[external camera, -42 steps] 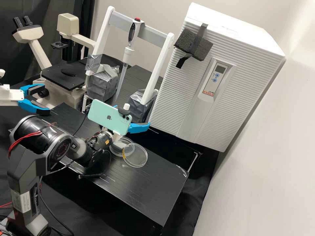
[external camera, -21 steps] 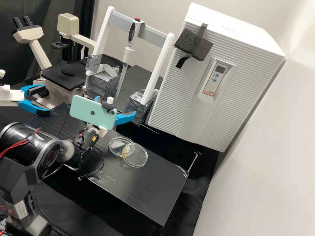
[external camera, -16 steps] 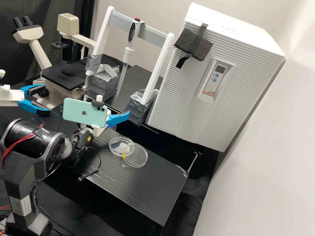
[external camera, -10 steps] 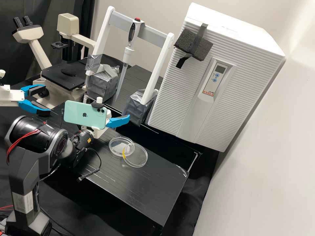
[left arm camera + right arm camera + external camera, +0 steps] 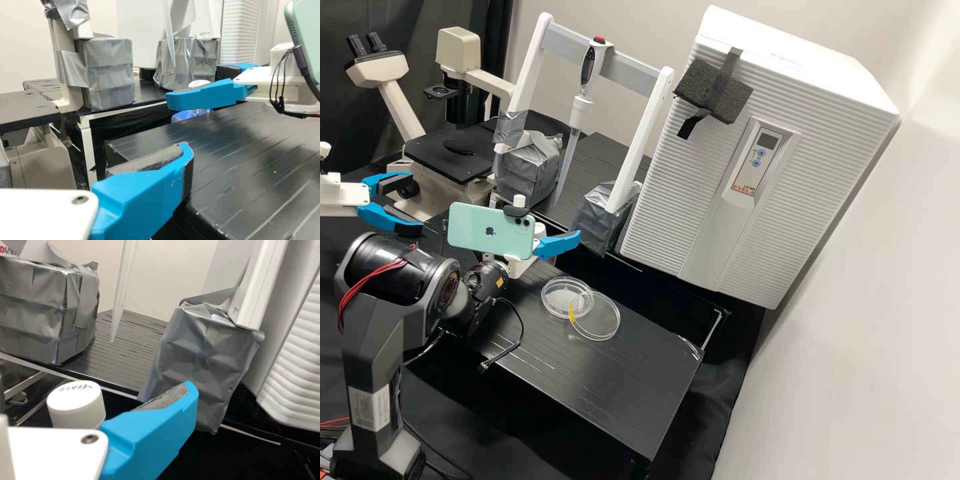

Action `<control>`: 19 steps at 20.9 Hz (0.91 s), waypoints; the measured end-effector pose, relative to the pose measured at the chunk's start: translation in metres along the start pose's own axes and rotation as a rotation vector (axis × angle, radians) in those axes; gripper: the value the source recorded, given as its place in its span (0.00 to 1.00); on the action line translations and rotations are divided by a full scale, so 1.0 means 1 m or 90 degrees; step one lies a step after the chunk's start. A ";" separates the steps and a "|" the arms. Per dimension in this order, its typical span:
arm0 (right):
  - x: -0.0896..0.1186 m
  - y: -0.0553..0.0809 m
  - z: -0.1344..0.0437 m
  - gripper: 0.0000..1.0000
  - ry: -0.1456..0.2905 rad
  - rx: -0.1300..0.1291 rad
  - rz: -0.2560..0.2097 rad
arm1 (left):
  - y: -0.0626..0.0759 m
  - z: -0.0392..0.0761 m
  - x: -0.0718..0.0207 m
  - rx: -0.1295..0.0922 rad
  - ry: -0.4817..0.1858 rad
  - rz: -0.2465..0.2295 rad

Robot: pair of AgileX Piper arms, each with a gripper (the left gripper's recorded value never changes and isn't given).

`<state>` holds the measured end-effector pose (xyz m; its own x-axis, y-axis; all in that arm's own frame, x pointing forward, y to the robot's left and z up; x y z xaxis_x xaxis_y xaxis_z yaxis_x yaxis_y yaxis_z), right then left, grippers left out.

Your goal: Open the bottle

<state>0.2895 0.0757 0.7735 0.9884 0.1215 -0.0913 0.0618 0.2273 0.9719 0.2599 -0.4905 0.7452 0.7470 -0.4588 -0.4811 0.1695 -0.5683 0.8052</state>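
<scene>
Blue plastic fingers of your right gripper [image 5: 559,239] stood closed. Between them stood the small clear bluish bottle with a white round cap [image 5: 75,404], upright and with the cap on. Seen from your left wrist, the nearer finger crossed in front of the bottle, cap above it and body below, while the other finger lay beyond. A gap showed between the cap and the grey pad of the finger in your right wrist view. Whether the far finger touched the bottle, you could not tell.

Your left gripper [image 5: 412,202] hung well apart from the right one, its fingers parted and empty, aimed toward the right jaws across the black slatted bench top [image 5: 607,373].

A mint-green phone [image 5: 490,230] sat mounted just behind the right jaws. Two clear round petri dishes [image 5: 581,308] lay overlapping on the bench near those jaws, on the side away from the left gripper. Ahead of the right jaws stood a grey tape-wrapped block [image 5: 205,365] at the foot of a white frame [image 5: 640,133], from which a grey-and-white pipette [image 5: 577,113] hung tip down. Farther out rose a white ribbed cabinet [image 5: 720,220]. A beige microscope [image 5: 447,133] stood beyond the left jaws.
</scene>
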 end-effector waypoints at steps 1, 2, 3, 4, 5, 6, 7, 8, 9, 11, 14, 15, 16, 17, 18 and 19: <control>0.000 0.000 0.000 0.00 0.000 -0.001 -0.001 | 0.000 0.000 0.0000 0.000 0.000 0.000; 0.000 -0.001 0.000 0.00 0.001 -0.001 -0.001 | 0.000 0.000 0.0000 0.000 0.000 0.000; 0.000 -0.001 -0.001 0.00 0.001 -0.001 -0.002 | 0.000 0.000 0.0000 0.000 0.000 0.000; 0.000 -0.001 -0.001 0.00 0.002 -0.001 -0.002 | 0.000 0.000 0.0000 0.000 0.000 0.000; 0.000 -0.001 -0.001 0.00 0.002 -0.001 -0.002 | 0.000 0.000 0.0000 0.000 0.000 0.000; 0.000 -0.001 -0.001 0.00 0.002 -0.001 -0.002 | 0.000 0.000 0.0002 0.000 -0.001 0.000; 0.000 -0.001 -0.001 0.00 0.002 -0.001 -0.002 | 0.000 0.000 0.0002 0.000 -0.001 0.000; 0.000 -0.001 -0.001 0.00 0.002 -0.001 -0.002 | 0.000 0.001 0.0004 0.000 -0.002 -0.001; 0.000 -0.001 -0.001 0.00 0.002 -0.001 -0.002 | 0.000 0.001 0.0004 0.000 -0.002 -0.001; 0.000 -0.001 -0.001 0.00 0.002 -0.001 -0.002 | 0.000 0.001 0.0004 0.000 -0.002 -0.001; 0.000 -0.001 -0.001 0.00 0.001 0.001 -0.001 | 0.000 0.001 0.0006 0.000 -0.004 -0.001; 0.000 -0.001 -0.001 0.00 0.001 0.001 -0.001 | 0.000 0.002 0.0009 0.000 -0.005 -0.001; 0.000 -0.001 -0.001 0.00 0.001 0.001 -0.001 | -0.001 0.002 0.0010 0.000 -0.006 -0.001; 0.000 -0.001 -0.001 0.00 0.001 0.001 -0.001 | -0.001 0.002 0.0010 0.000 -0.006 -0.001; 0.000 -0.001 -0.001 0.00 0.001 0.001 -0.001 | -0.001 0.002 0.0010 0.000 -0.006 -0.001; 0.000 -0.001 -0.001 0.00 0.001 0.001 -0.001 | -0.001 0.002 0.0010 0.000 -0.006 -0.001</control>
<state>0.2894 0.0768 0.7719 0.9881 0.1218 -0.0937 0.0643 0.2258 0.9720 0.2591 -0.4922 0.7435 0.7407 -0.4638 -0.4861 0.1710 -0.5695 0.8040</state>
